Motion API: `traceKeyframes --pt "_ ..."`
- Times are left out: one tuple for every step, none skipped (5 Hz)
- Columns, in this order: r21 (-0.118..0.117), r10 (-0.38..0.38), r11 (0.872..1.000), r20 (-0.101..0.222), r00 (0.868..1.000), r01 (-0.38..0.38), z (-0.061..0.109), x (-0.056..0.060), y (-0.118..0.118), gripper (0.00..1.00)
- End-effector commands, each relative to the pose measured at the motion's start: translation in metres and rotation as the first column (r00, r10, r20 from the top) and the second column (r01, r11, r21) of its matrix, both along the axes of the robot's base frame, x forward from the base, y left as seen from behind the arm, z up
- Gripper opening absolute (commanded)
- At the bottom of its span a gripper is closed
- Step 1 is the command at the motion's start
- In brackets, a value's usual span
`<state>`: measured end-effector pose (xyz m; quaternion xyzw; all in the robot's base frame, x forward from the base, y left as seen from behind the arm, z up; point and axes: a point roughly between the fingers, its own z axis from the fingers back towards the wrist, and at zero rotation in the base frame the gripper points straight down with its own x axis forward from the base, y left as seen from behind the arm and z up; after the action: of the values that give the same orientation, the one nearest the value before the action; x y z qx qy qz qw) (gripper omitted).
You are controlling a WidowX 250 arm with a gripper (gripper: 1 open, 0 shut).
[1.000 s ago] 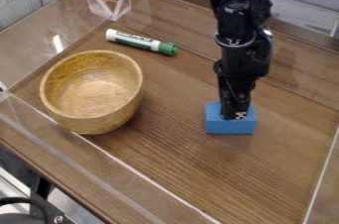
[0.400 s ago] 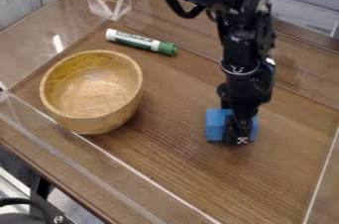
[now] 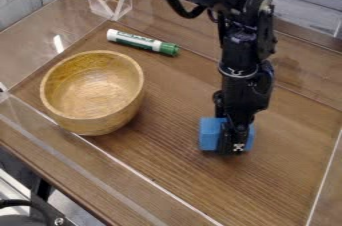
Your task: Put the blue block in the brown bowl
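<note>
1 marker, green and white, lying on the wooden table toward the far side. 1 clear, angular plastic-looking object near the far left edge. 1 pale sheet-like surface beyond the table's left edge; material not determinable.

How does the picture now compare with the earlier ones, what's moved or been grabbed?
The gripper has come down over the blue block, and the block sits slightly further left in the view. Whether it is firmly gripped can't be told. The brown bowl and the green-and-white marker stayed where they were.
</note>
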<state>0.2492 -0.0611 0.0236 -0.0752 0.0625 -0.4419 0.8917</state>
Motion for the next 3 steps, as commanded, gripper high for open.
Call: traceKeyframes --pt "0.0 0.013 1.0 0.063 0.998 -0.013 0.027 0.011 0.003 0.0" --pt "0.011 0.02 1.0 0.061 0.998 -0.021 0.037 0.012 0.005 0.0" --pt "0.018 0.038 0.999 0.087 0.995 -0.04 0.051 0.015 0.008 0.0"
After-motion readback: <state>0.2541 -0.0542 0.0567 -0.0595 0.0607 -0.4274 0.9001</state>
